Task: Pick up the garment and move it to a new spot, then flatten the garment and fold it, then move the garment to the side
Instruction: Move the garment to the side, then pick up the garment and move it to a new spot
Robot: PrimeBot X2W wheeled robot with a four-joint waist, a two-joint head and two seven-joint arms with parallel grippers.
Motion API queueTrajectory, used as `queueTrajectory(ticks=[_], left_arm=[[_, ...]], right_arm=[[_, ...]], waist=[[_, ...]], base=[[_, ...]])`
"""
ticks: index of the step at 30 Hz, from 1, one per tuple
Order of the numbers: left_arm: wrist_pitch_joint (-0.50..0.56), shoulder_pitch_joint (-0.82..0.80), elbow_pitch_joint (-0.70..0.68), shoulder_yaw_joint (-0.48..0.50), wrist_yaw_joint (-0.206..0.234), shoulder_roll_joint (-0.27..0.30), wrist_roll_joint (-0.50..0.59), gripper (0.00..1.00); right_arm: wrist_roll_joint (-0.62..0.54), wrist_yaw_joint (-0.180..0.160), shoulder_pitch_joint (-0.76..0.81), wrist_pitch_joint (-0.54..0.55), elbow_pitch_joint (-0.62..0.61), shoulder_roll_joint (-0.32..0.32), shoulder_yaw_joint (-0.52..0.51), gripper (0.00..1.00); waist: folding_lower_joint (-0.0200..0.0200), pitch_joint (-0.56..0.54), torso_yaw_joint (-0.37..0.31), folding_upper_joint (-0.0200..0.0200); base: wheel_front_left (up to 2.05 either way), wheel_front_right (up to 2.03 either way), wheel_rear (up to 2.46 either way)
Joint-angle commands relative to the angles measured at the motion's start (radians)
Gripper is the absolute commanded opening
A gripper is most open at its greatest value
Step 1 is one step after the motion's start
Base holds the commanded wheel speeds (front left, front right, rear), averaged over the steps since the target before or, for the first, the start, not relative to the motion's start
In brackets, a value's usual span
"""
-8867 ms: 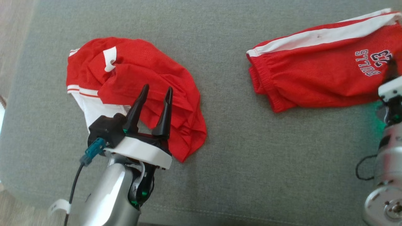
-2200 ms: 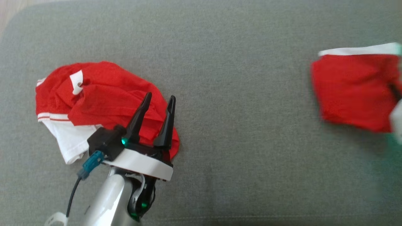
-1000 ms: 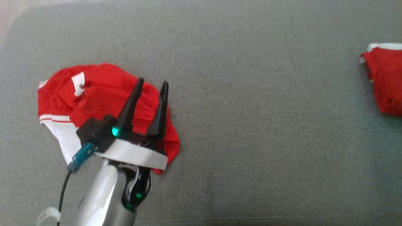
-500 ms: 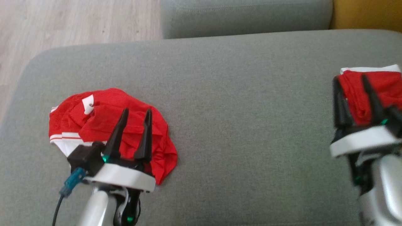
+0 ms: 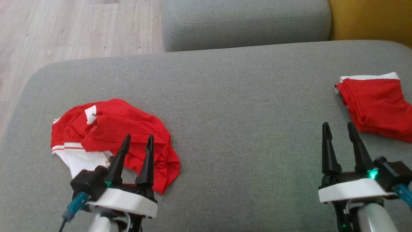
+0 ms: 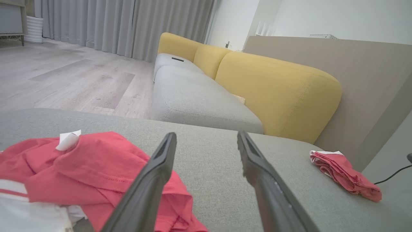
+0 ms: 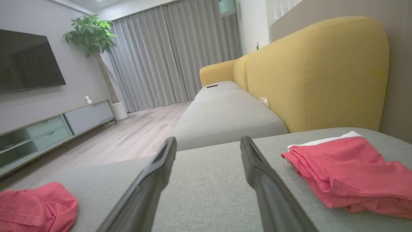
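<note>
Folded red garment with a white edge is seen in the head view on the grey fabric sofa seat, beyond and to the right of the right gripper, apart from its fingertips. That gripper's fingers are spread wide with nothing between them. The left gripper is likewise spread wide and empty, and a crumpled red and white garment is spread beneath and to the left of its fingers.

In the left wrist view, the crumpled garment is shown running under the left-hand finger; whether it is touched cannot be told. The folded garment is found well off to the right of the fingers, its stacked layers seen edge-on. Grey curtains are added ahead.

In the right wrist view, the folded garment is placed just right of the fingers and the crumpled one far to their left. A black wall television and a leafy potted tree are added.
</note>
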Motion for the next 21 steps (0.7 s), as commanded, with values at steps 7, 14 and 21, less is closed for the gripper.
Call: queueTrajectory(ticks=[7, 14, 21], left_arm=[[-0.009, -0.032, -0.033, 0.038, 0.001, 0.003, -0.003, 1.0], [-0.009, -0.031, -0.029, 0.029, 0.004, 0.003, -0.009, 1.0], [-0.009, -0.034, -0.022, 0.026, 0.002, 0.003, -0.009, 1.0]], right_arm=[[0.006, -0.001, -0.041, -0.018, -0.03, 0.002, 0.019, 1.0], [0.0, -0.001, -0.038, -0.02, -0.026, 0.003, 0.013, 1.0], [0.005, -0.001, -0.035, -0.021, -0.021, 0.003, 0.012, 1.0]], waist=[[0.0, -0.001, -0.001, -0.0001], [0.0, 0.0, -0.001, -0.0001], [0.0, 0.0, 0.012, -0.0001]], base=[[0.0, 0.0, 0.0], [0.0, 0.0, 0.0], [0.0, 0.0, 0.0]])
